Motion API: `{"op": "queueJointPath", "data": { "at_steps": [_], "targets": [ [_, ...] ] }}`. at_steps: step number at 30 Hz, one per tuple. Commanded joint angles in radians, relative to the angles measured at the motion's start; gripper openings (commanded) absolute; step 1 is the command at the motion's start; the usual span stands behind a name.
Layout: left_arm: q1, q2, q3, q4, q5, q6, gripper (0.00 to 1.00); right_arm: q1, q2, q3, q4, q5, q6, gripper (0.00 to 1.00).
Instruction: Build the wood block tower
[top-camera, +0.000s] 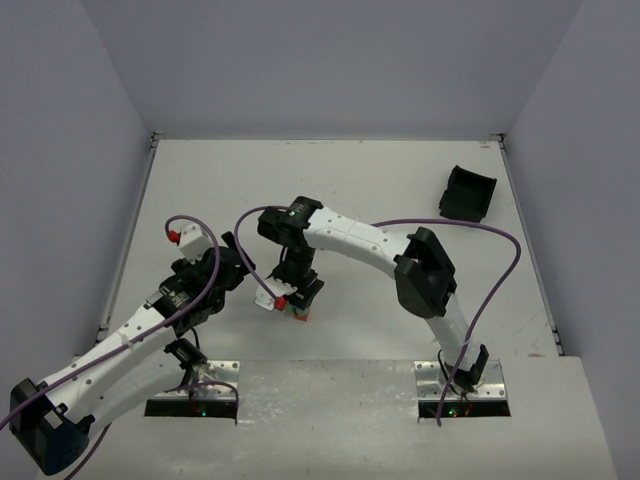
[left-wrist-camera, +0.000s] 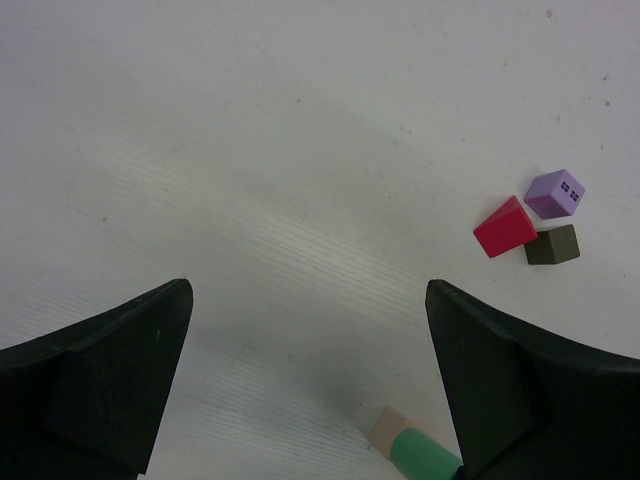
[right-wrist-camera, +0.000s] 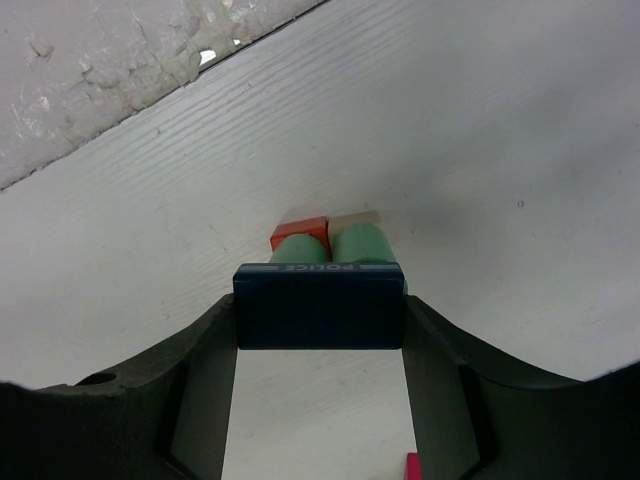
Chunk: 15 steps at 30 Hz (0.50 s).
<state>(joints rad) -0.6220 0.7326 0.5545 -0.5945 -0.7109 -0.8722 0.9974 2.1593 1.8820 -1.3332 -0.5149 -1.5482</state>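
Black fingers (right-wrist-camera: 200, 380) of the right pincer (right-wrist-camera: 320, 318) stood closest to the lens in the right wrist view. They pinched a dark blue rectangular wood block (right-wrist-camera: 320, 290) lettered POLICE along a long side. That block lay across the tops of two green wooden cylinders (right-wrist-camera: 298, 250) set side by side. One cylinder rested on a red wooden block (right-wrist-camera: 298, 232), the other on a tan wooden block (right-wrist-camera: 355, 217). These pieces formed the tower (top-camera: 295, 305), which stood on the white tabletop (right-wrist-camera: 500, 150) between the two arms, toward the near edge. A small magenta-pink fragment (right-wrist-camera: 411, 466) showed at the bottom edge of that view; its shape could not be determined.

The left pincer (left-wrist-camera: 308, 295) hung above bare tabletop just beside the tower with its jaws spread fully and nothing between them. Three loose pieces lay clustered ahead of it: a purple wooden cube (left-wrist-camera: 555, 193) with a printed window, a red wooden wedge (left-wrist-camera: 505, 227) and a dark olive wooden cube (left-wrist-camera: 552, 244). The wedge touched the olive cube.

A black plastic bin (top-camera: 467, 193) sat well apart, near the far right corner.
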Motion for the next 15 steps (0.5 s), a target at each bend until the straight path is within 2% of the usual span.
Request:
{"op": "queueJointPath", "data": {
  "at_steps": [1,15],
  "targets": [
    [0.005,-0.009,-0.005,0.036,-0.001,0.005,1.0,0.002,-0.024,-0.004,0.005,-0.007,-0.005,0.58],
    [0.005,-0.009,-0.004,0.039,0.001,0.008,1.0,0.001,-0.032,-0.023,0.033,-0.008,0.005,0.63]
  ]
}}
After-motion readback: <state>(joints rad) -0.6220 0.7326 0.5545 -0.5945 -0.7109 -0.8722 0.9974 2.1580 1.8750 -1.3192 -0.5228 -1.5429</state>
